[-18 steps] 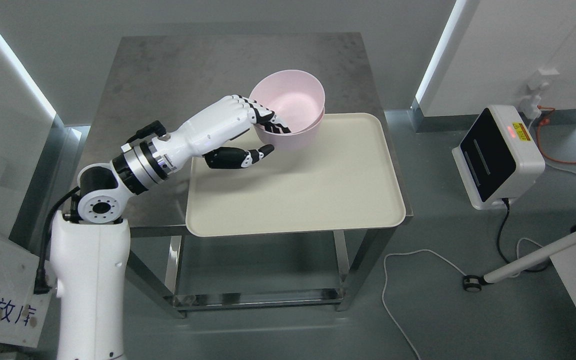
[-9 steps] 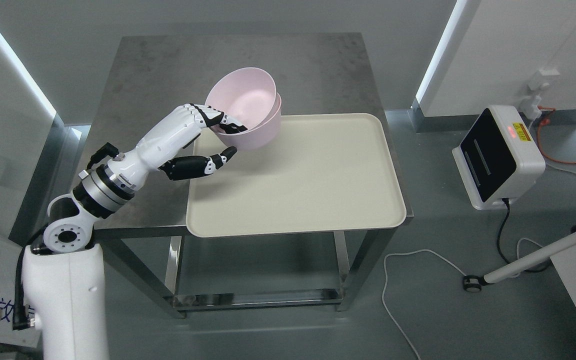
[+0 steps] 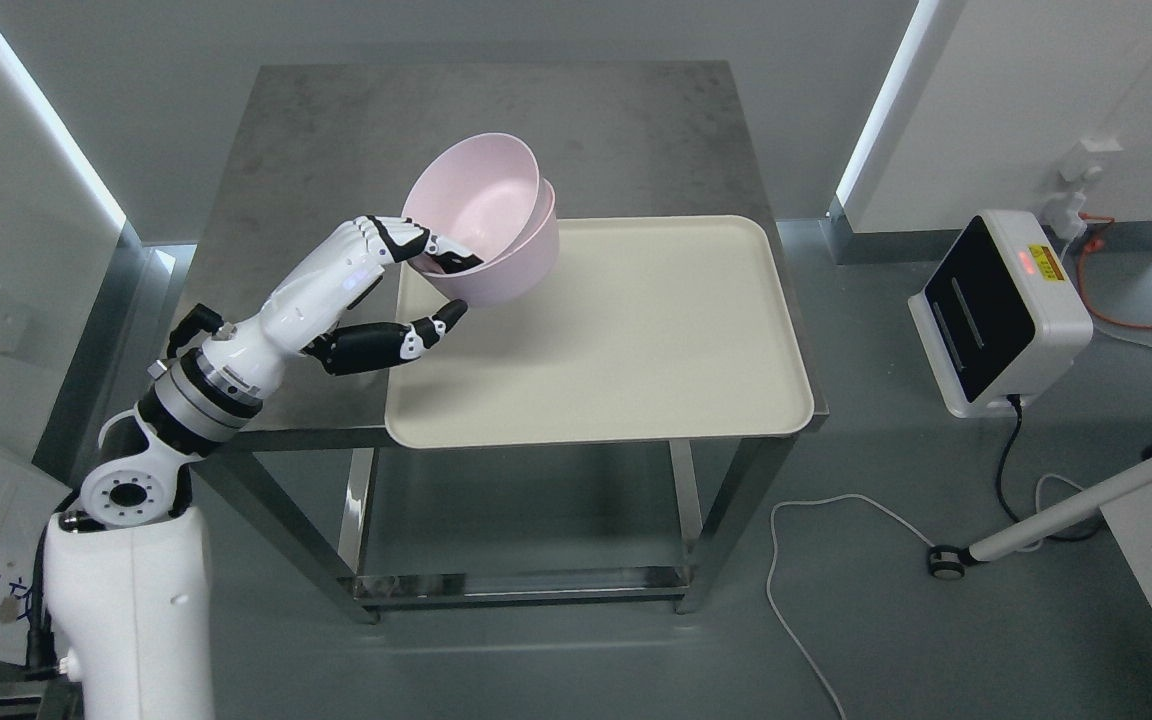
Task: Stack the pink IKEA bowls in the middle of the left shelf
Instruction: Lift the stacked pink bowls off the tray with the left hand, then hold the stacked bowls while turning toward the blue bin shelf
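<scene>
Two pink bowls, one nested in the other, hang tilted toward the left above the far left corner of the cream tray. My left hand is shut on them: its fingers hook over the near rim into the inner bowl and the thumb presses under the outer wall. The white left arm rises from the lower left of the picture. The right arm is out of view.
The tray lies on a grey metal table with an open lower frame. A white box with a black face stands on the floor to the right, with cables and a white wheeled leg near it.
My left hand has carried the nested bowls leftward, off the tray's back edge, and tilted them further. The camera has shifted slightly since half a second ago.
</scene>
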{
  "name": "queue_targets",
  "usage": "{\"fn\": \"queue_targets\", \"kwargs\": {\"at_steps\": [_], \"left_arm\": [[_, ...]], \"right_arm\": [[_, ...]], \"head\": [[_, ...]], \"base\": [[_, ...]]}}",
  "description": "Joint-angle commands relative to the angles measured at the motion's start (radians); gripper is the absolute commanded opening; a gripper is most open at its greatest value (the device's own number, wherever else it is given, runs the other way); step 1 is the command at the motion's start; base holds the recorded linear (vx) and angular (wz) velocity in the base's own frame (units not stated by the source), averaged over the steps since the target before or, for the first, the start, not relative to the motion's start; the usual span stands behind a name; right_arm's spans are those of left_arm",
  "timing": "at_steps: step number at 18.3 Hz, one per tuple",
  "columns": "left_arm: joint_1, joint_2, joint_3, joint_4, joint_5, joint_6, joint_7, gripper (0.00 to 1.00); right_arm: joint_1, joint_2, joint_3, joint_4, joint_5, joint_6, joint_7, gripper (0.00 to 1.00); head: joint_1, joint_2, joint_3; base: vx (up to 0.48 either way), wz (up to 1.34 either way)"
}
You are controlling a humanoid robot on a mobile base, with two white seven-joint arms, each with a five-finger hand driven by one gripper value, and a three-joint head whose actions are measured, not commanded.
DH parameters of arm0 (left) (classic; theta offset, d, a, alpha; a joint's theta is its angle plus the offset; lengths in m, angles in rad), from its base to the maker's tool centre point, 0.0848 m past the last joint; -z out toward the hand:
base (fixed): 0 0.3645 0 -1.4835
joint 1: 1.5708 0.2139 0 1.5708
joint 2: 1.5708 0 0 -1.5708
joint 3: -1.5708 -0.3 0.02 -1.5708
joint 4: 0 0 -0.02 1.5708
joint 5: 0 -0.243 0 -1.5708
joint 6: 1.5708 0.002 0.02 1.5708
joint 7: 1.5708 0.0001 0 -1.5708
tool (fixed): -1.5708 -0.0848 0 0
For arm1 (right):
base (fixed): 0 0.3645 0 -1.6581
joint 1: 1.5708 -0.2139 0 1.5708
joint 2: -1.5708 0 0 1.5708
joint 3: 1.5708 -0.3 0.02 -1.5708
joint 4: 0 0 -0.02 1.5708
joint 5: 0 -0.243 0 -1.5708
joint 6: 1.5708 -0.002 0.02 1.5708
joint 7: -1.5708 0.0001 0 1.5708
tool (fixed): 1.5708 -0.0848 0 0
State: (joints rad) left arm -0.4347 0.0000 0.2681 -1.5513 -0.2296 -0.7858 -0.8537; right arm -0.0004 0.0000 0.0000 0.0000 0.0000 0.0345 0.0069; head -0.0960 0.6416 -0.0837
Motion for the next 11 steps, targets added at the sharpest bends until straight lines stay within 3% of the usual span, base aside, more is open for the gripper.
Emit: {"fn": "queue_targets", "kwargs": {"at_steps": [1, 11], "left_arm": [[0.010, 0.018, -0.055, -0.010, 0.062, 0.000, 0.001, 0.06], [0.011, 0.018, -0.110, -0.009, 0.067, 0.000, -0.001, 0.07]], "right_arm": [[0.030, -0.017, -0.011, -0.034, 0.000, 0.001, -0.001, 1.00], [0.030, -0.017, -0.011, -0.034, 0.000, -0.001, -0.001, 1.00]], "head": [[0.0000, 0.000, 0.000], [0.0000, 0.000, 0.000]], "base": [[-0.142, 0.00], [-0.225, 0.11]]}}
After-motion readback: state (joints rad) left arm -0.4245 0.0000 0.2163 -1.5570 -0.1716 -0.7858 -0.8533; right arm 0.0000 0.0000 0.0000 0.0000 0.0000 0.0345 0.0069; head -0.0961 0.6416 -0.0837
